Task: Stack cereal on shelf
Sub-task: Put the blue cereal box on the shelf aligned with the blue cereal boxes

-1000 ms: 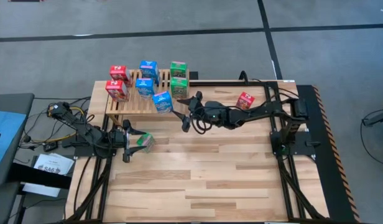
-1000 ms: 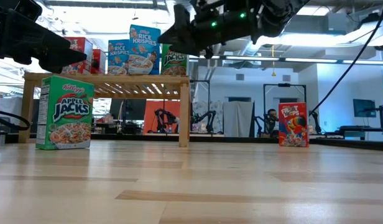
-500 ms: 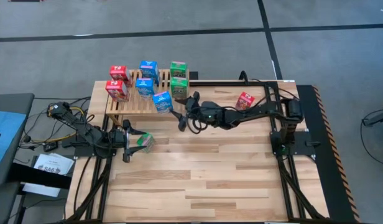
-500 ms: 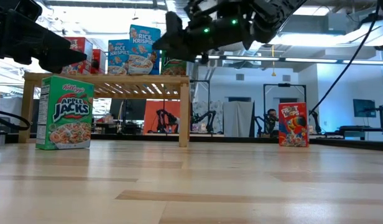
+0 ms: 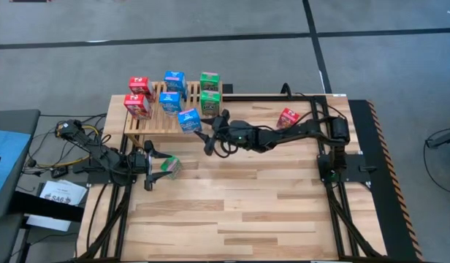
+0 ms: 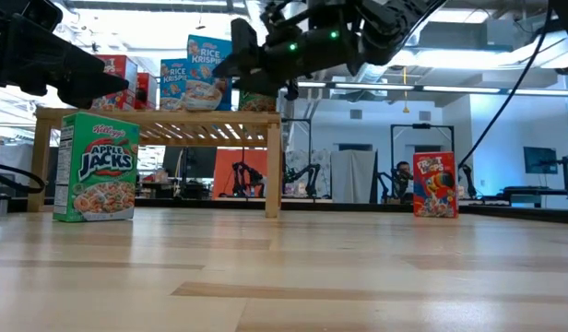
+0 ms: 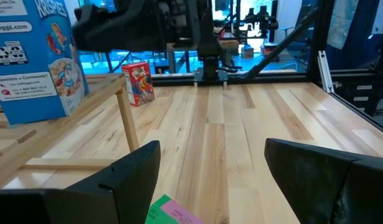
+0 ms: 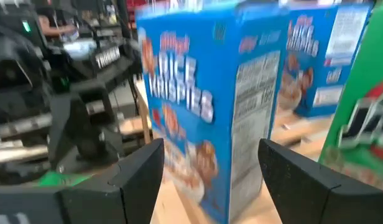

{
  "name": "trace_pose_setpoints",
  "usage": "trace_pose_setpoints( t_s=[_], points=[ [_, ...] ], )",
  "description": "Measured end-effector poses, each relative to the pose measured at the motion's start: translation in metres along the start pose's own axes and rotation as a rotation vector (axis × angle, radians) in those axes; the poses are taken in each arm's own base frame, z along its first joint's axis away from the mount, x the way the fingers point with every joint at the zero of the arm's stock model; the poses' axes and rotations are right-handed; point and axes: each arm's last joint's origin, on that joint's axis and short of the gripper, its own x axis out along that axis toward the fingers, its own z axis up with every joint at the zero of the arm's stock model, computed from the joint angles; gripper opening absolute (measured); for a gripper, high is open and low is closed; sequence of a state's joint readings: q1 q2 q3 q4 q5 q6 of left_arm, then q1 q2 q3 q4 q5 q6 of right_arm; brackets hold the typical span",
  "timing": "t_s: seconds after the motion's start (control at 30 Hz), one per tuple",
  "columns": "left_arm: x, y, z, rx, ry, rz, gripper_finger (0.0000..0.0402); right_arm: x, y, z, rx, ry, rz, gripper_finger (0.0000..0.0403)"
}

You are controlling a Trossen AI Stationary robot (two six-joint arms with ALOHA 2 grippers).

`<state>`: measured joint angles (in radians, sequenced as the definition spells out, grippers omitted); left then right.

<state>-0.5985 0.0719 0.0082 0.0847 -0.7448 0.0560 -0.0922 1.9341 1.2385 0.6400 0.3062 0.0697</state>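
Note:
The wooden slat shelf [image 5: 153, 123] stands at the table's far left, with two red, three blue and two green cereal boxes on it. My right gripper [image 5: 210, 134] is open at the shelf's near right corner. Its fingers stand on either side of the nearest blue Rice Krispies box [image 5: 188, 120], which also shows in the right wrist view [image 8: 198, 93] and stands slightly tilted in the low view [image 6: 208, 69]. My left gripper [image 5: 153, 165] is open just above a green Apple Jacks box [image 6: 96, 166], which stands upright on the table. A red box [image 5: 288, 117] stands on the table at the far right. My right gripper comes level from the table's right at the blue box's narrow side [image 8: 253, 106], with one finger [image 8: 126, 180] on each side of the box. I cannot tell whether the fingers touch it. The box stands on the shelf top.
The shelf's legs [image 6: 273, 166] and top edge [image 6: 155, 115] stand close to both grippers. The right arm [image 5: 298, 131] reaches across the far part of the table. The plank tabletop [image 5: 247, 204] spreads out toward the near edge. Cables and a stand lie off the table's left.
My right gripper has gone toward the table's left, up to the nearest blue box on the shelf, staying open. That box has shifted a little to the left and tipped slightly.

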Motion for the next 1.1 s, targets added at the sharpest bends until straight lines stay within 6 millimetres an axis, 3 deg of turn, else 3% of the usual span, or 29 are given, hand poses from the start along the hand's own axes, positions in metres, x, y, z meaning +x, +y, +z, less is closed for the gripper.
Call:
trace_pose_setpoints(
  t_s=[0.9,1.1],
  points=[
    [0.000,0.000,0.000,0.000,0.000,0.000,0.0281,-0.003,0.007,-0.010,0.086,0.088,-0.027,0.0286],
    [0.000,0.000,0.000,0.000,0.000,0.000,0.0281,-0.014,0.009,0.004,0.090,0.134,-0.028,0.0286]
  ],
)
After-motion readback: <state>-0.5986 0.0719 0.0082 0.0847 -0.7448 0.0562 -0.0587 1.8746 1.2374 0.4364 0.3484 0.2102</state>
